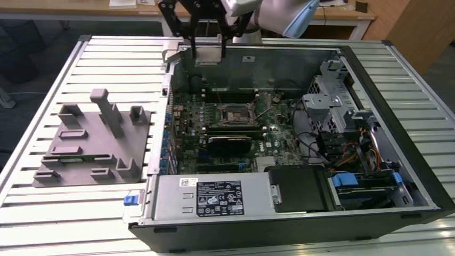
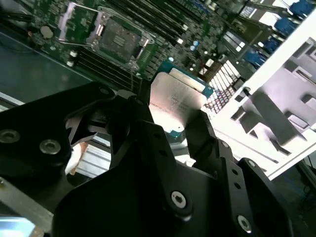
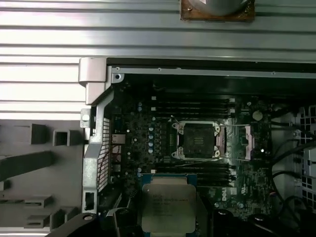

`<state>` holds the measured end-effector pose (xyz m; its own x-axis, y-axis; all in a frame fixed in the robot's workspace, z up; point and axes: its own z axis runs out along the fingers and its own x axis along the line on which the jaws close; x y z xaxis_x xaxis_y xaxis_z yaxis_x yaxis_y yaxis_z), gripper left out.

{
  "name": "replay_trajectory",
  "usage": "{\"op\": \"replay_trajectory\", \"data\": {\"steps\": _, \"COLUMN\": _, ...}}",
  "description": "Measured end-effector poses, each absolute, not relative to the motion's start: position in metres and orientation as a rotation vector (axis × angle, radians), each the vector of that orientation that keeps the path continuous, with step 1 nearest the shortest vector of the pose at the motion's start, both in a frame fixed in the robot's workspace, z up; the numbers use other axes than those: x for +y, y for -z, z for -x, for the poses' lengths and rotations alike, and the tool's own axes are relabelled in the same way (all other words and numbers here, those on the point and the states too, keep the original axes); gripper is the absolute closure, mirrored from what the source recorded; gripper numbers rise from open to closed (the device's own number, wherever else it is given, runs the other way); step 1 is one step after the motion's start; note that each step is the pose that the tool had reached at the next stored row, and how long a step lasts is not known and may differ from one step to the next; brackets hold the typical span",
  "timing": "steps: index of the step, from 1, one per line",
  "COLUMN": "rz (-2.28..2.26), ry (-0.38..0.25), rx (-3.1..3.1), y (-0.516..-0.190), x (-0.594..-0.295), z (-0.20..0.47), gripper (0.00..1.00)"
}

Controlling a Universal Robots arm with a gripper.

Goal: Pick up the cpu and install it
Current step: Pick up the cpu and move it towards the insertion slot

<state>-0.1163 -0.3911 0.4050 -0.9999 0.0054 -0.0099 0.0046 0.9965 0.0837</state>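
Observation:
My gripper (image 1: 208,49) hangs above the far wall of the open computer case (image 1: 398,133) and is shut on the cpu (image 1: 206,56), a small flat silvery square. In both wrist views the cpu (image 2: 175,98) (image 3: 168,203) sits between the black fingers (image 2: 201,132), its metal top showing. The dark socket frame (image 1: 235,113) (image 3: 197,139) (image 2: 118,35) lies open on the green motherboard, below and ahead of the chip. The cpu is well above the board and touches nothing but the fingers.
A grey plastic holder (image 1: 89,141) (image 3: 34,187) lies on the slatted table (image 1: 42,213) at the exterior view's left of the case. A silver box with a black label (image 1: 213,197) fills the case's near end. Drive cages and cables (image 1: 355,154) crowd the exterior view's right.

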Motion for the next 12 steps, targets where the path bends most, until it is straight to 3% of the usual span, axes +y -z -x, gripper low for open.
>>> {"op": "replay_trajectory", "data": {"steps": 12, "rz": -0.008, "ry": -0.131, "rx": 3.129, "y": -0.402, "x": -0.388, "z": 0.082, "gripper": 0.47}}
